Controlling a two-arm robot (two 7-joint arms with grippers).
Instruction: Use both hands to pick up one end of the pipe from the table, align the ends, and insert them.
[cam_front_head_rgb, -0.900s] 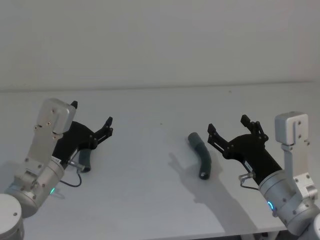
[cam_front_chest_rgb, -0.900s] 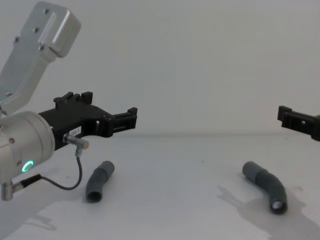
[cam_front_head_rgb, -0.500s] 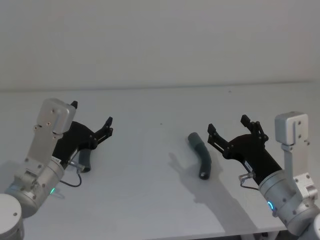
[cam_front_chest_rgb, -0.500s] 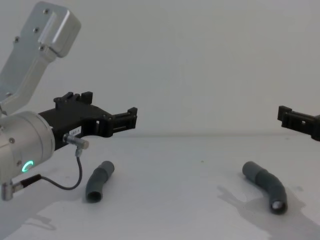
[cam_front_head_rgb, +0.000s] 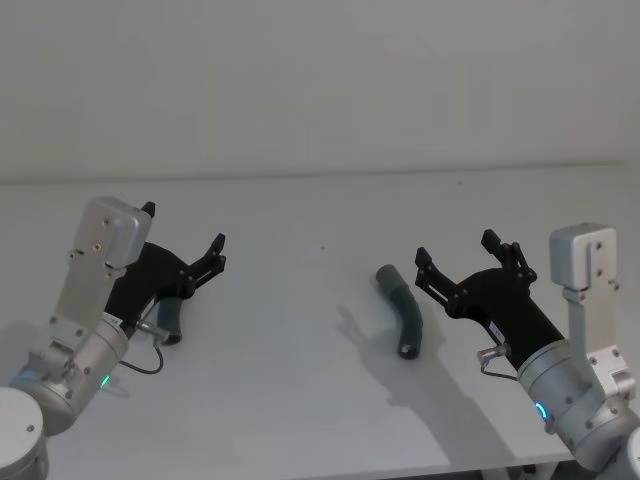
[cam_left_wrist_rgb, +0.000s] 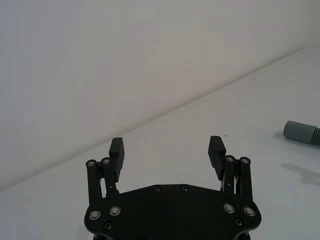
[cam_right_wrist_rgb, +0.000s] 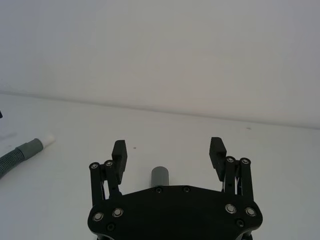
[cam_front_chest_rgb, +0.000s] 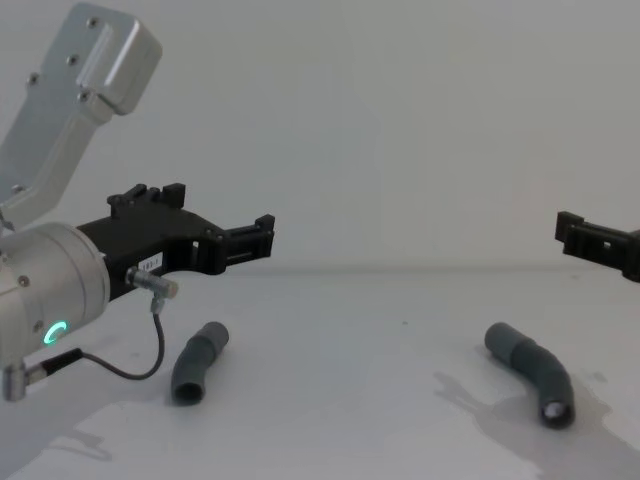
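Note:
Two dark grey pipe pieces lie apart on the white table (cam_front_head_rgb: 300, 400). The left piece (cam_front_head_rgb: 170, 319) (cam_front_chest_rgb: 198, 362) lies partly under my left gripper (cam_front_head_rgb: 185, 228) (cam_front_chest_rgb: 222, 212), which hovers above it, open and holding nothing. The right wrist view shows this piece (cam_right_wrist_rgb: 21, 152) with a white tip (cam_right_wrist_rgb: 48, 138). The bent right piece (cam_front_head_rgb: 402, 311) (cam_front_chest_rgb: 531, 373) lies just left of my right gripper (cam_front_head_rgb: 456, 248), also open and off the table. One grey end (cam_right_wrist_rgb: 160, 176) of it shows below the gap between the right fingers. In the left wrist view the open left gripper (cam_left_wrist_rgb: 166, 147) has that piece (cam_left_wrist_rgb: 302, 132) far off.
A plain pale wall (cam_front_head_rgb: 320, 80) rises behind the table's back edge. A thin black cable (cam_front_chest_rgb: 120, 372) loops from the left wrist down near the left piece. Bare table lies between the two pieces.

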